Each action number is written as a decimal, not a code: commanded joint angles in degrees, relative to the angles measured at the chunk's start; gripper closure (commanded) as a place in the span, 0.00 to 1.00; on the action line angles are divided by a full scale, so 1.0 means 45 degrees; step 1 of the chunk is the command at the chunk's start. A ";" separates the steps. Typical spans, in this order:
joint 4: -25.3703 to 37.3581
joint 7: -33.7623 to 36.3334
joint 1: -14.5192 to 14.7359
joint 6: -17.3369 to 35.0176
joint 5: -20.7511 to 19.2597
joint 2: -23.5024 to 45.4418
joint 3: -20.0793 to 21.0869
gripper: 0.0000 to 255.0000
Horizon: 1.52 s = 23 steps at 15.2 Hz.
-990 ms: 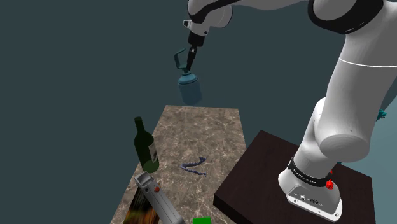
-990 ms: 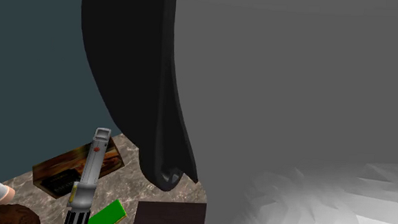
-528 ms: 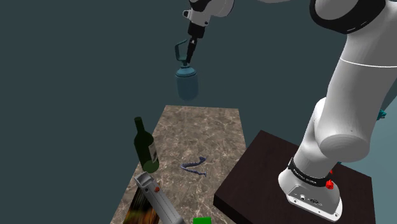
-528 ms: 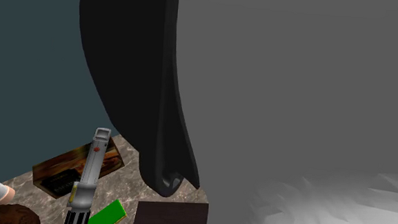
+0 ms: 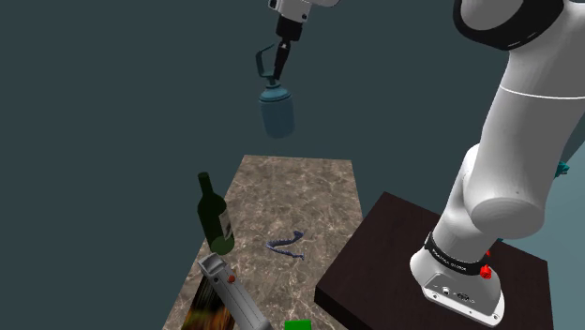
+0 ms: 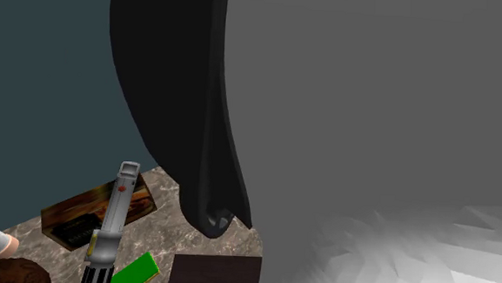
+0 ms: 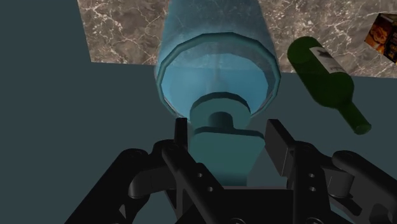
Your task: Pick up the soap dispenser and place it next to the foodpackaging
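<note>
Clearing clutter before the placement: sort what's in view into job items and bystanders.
Job: teal cylindrical soap dispenser, brown printed food box.
Lying about: dark green wine bottle, grey cylindrical tool, flat bright-green block, small dark-blue curled strip.

Open air surrounds the soap dispenser [image 5: 277, 111]; an upright wine bottle [image 5: 215, 223] rises from the table [image 5: 319, 202] below.

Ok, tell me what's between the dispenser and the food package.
The dispenser hangs in the gripper above the far end of the table. A green bottle stands on the table between it and the package, and a grey tool lies by the package. Carried high, the dispenser should clear both.
</note>
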 commanded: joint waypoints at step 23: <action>0.1597 0.3194 0.1521 -0.1646 -0.1021 -0.0669 0.1157 1.00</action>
